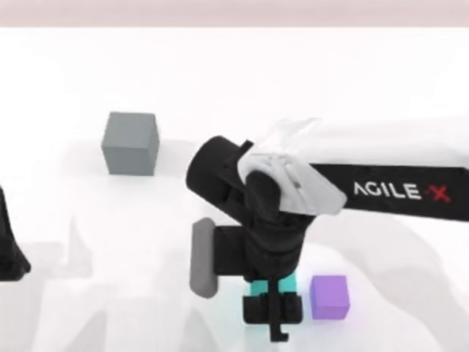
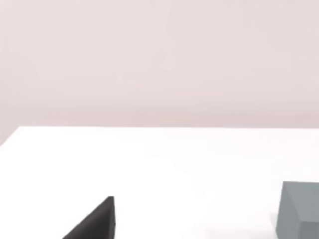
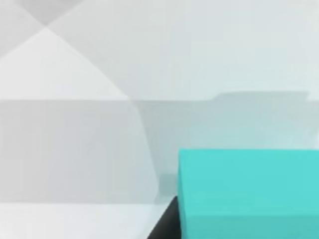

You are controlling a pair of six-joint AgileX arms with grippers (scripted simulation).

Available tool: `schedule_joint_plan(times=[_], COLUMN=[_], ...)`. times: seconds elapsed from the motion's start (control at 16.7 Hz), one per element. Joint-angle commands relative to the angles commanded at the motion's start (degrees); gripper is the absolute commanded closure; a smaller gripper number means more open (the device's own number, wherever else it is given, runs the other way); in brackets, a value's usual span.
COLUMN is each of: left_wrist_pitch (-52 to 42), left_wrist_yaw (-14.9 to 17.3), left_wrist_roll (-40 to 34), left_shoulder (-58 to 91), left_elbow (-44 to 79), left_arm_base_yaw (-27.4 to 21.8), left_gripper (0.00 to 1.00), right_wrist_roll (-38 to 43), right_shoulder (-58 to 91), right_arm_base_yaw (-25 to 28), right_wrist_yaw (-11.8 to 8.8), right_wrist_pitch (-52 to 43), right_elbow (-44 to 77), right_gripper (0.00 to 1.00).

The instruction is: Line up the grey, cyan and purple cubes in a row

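Observation:
The cyan cube (image 3: pixel 249 194) sits at the table's front middle, mostly hidden under my right gripper (image 1: pixel 271 312), which is shut on it; only cyan slivers (image 1: pixel 291 283) show from above. One black finger (image 3: pixel 167 226) presses flat against the cube's side. The small purple cube (image 1: pixel 329 297) stands just right of the gripper, apart from it. The grey cube (image 1: pixel 131 143) rests far off at the back left and also shows in the left wrist view (image 2: pixel 299 211). My left gripper (image 1: pixel 9 249) is parked at the left edge, open, with one finger (image 2: pixel 99 221) in view.
My right arm (image 1: pixel 396 192) stretches in from the right across the middle of the table. The white tabletop (image 1: pixel 88 293) ends at a far edge by a pale wall.

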Motion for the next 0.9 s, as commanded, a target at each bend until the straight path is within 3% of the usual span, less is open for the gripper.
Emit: schedule_joint_plan(times=[0.18,0.9], left_wrist_pitch=[0.0,0.0], left_wrist_yaw=[0.0,0.0], left_wrist_roll=[0.0,0.0], left_shoulder=[0.0,0.0], left_elbow=[0.0,0.0], left_arm_base_yaw=[0.0,0.0], left_gripper=[0.0,0.0], right_wrist_roll=[0.0,0.0], right_shoulder=[0.0,0.0], right_arm_base_yaw=[0.0,0.0], right_wrist_yaw=[0.0,0.0], right_wrist_pitch=[0.0,0.0], right_elbow=[0.0,0.0], right_gripper=[1.0,0.1])
